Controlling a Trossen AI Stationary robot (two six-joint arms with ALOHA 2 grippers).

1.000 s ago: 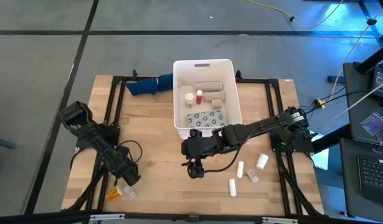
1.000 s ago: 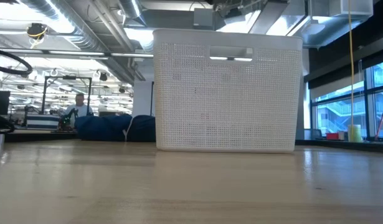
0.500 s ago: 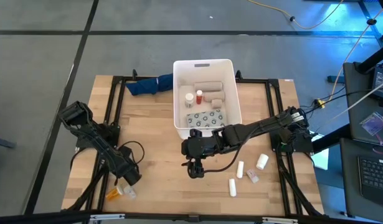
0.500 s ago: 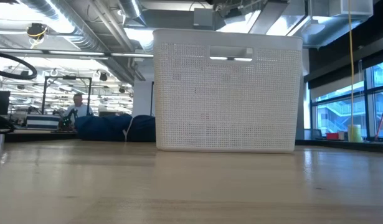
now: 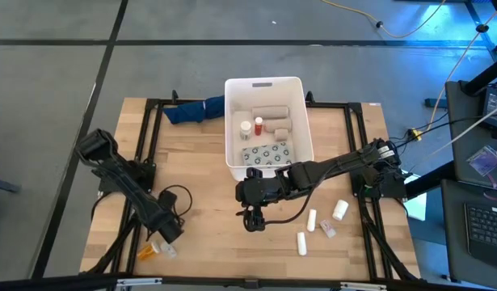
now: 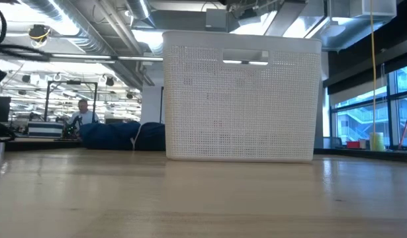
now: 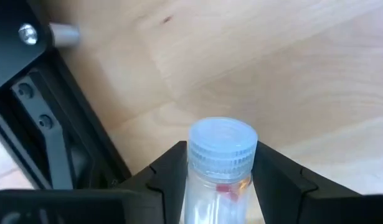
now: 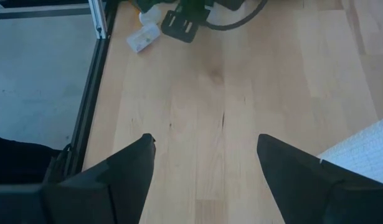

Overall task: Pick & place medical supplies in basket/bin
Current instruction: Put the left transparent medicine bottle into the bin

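My left gripper (image 7: 221, 163) sits near the table's near left corner (image 5: 169, 235), shut on a clear pill bottle (image 7: 219, 186) with a ribbed translucent cap. An orange bottle (image 5: 145, 252) lies just beside it. My right gripper (image 8: 207, 155) is open and hovers over bare wood just in front of the white tub (image 5: 229, 121), touching nothing (image 5: 252, 220). The tub (image 6: 243, 99) holds beige rolls (image 5: 269, 113), two small bottles (image 5: 252, 125) and a blister pack (image 5: 266, 153). White tubes (image 5: 312, 219) and a white bottle (image 5: 340, 210) lie on the table at the right. My left gripper pinches the clear bottle between its two fingers (image 7: 169, 171), which sit against the sides of the cap (image 7: 222, 146). The fingers lie along the bottle, and the cap end pokes out at their tips. Whether the bottle touches the table, I cannot tell.
A dark blue cloth (image 5: 191, 111) lies left of the tub at the far edge. A black frame rail (image 7: 48, 143) runs close beside the left gripper. Bare wood spreads between the two arms (image 5: 204, 194). A person shows far off in the room (image 6: 84, 112).
My left arm has shifted a little: its cable loop now lies farther toward the table's right, while the gripper stays by the bottles at the near left corner. My right arm has kept still.
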